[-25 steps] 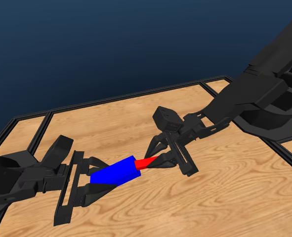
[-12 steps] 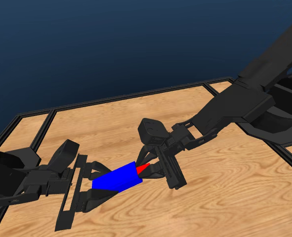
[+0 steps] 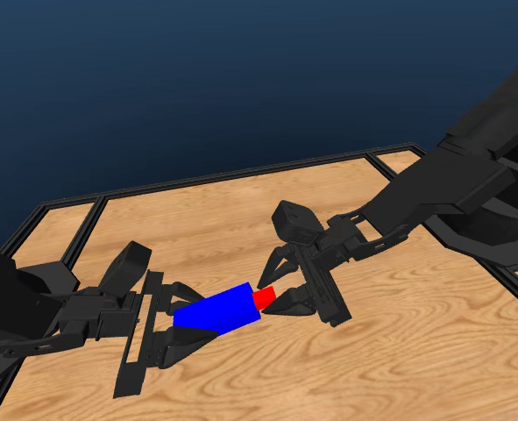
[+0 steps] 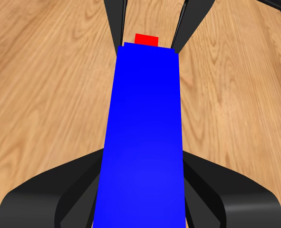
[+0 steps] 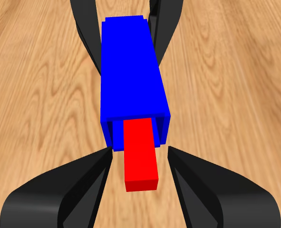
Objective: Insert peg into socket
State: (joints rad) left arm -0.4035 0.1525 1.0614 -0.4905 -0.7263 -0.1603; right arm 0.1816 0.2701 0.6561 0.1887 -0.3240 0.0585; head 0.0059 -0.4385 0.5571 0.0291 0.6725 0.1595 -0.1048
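Observation:
The blue socket (image 3: 216,311) is held level just above the table, with my left gripper (image 3: 202,316) shut on its left half. The left wrist view shows that gripper (image 4: 144,156) with both jaws pressed on the socket's (image 4: 145,142) sides. The red peg (image 3: 265,297) sits in the socket's right mouth, only a short stub showing. My right gripper (image 3: 270,296) is around that stub. In the right wrist view its jaws stand apart from the peg (image 5: 140,156), wood showing on both sides, so the right gripper (image 5: 139,149) is open. Beyond lies the socket (image 5: 130,71).
The wooden table (image 3: 399,351) has a black frame rail (image 3: 241,172) along its far edge. The right arm's thick black links (image 3: 469,184) reach in from the upper right.
The peg went deeper into the socket, leaving only a stub. The right gripper then drew back to the right, its jaws off the peg. The head camera has shifted.

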